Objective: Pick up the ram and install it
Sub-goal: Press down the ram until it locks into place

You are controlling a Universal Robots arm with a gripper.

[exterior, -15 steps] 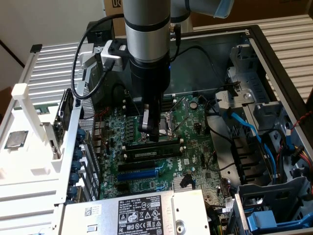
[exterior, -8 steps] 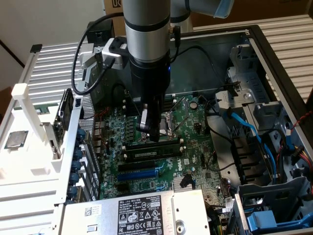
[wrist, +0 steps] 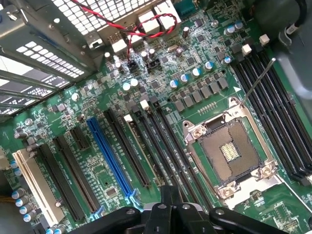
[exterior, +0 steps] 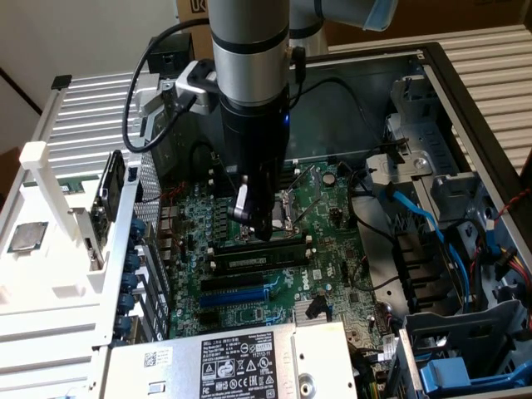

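hovering shut gripper just above seated ram.

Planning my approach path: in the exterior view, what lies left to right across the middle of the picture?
White rack → blue-tabbed slot brackets → ram in a slot just below the shut gripper → blue cables → metal drive cage.

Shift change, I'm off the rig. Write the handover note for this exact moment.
gripper: shut, nothing visibly held, low over the memory slots beside the CPU socket.
ram: standing in a slot, close to the fingertips.
Done: ram is picked up and placed in a slot.
Left: full seating cannot be told from here; confirm it.
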